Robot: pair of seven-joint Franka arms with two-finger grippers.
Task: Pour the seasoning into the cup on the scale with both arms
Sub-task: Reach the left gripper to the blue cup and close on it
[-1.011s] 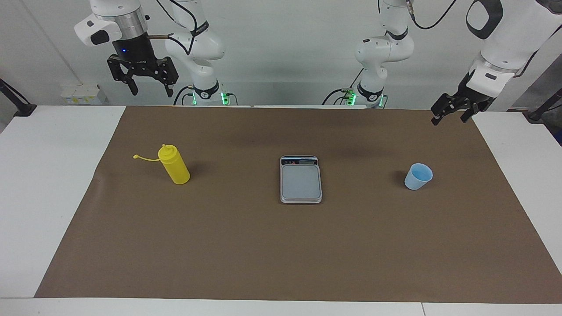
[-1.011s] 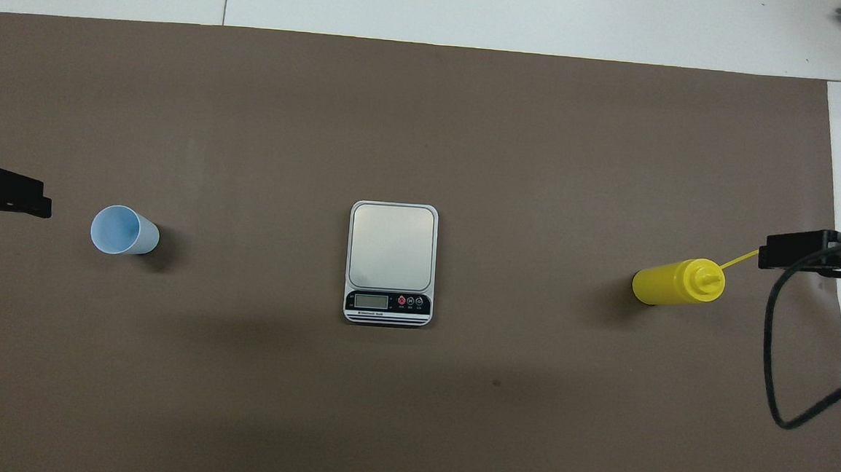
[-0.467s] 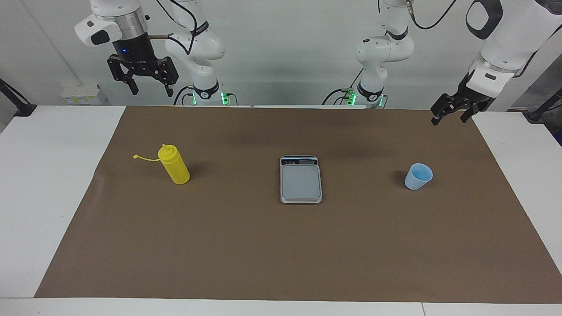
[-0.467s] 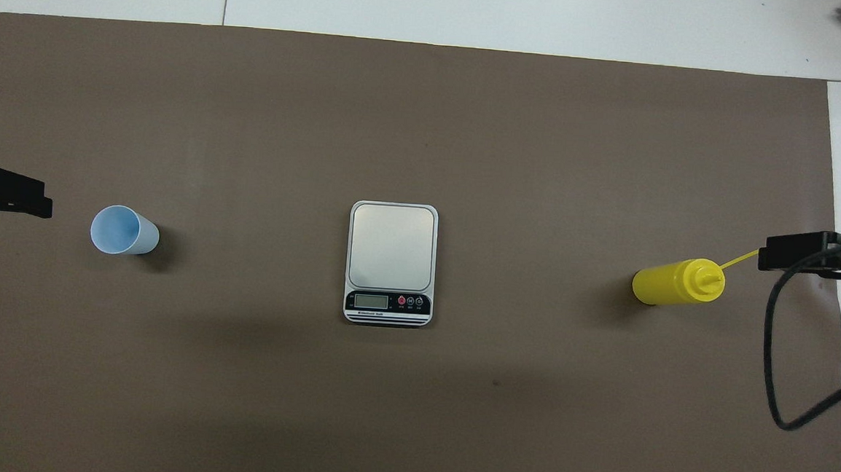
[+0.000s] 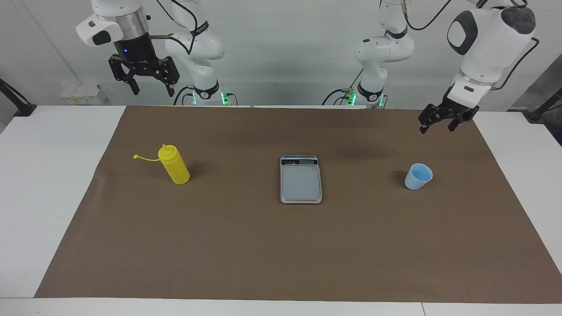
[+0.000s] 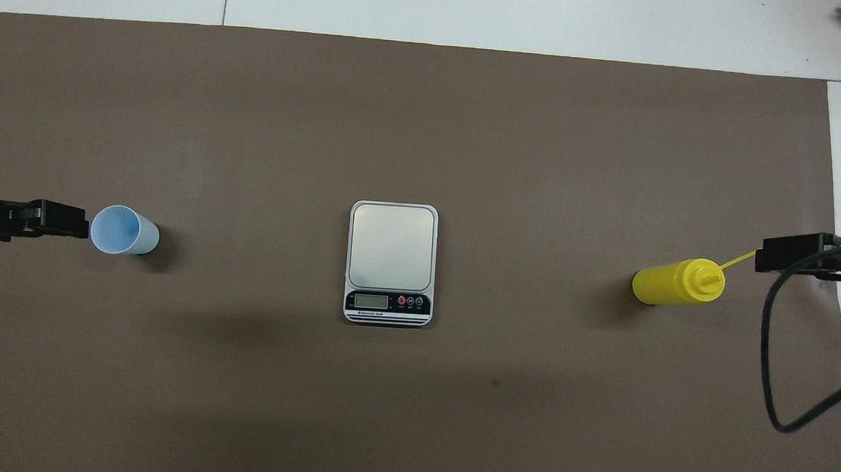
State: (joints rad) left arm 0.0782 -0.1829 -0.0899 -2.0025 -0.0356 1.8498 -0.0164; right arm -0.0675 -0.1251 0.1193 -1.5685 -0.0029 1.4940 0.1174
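The left pincer (image 5: 438, 123) has swung in from the edge of the brown mat (image 5: 281, 245) and now hangs over the mat, up in the air beside the cup (image 5: 418, 176), its fingers spread with nothing between them. The right pincer (image 5: 149, 83) has barely shifted; it hangs high over the right arm's end of the tabletop (image 5: 48, 175), fingers spread wide too, gripping nothing. Count them up: two arms, two pincers, one bottle, one cup, one scale. The yellow bottle (image 5: 174, 164) stands upright on the mat toward the right arm's end, its thin cap strap (image 5: 145, 157) sticking out sideways. The scale (image 5: 300, 179) lies flat in the middle of the mat, plate bare, its display strip at the edge nearer the robots. The light-blue cup stands upright on the mat toward the left arm's end, well apart from the scale.
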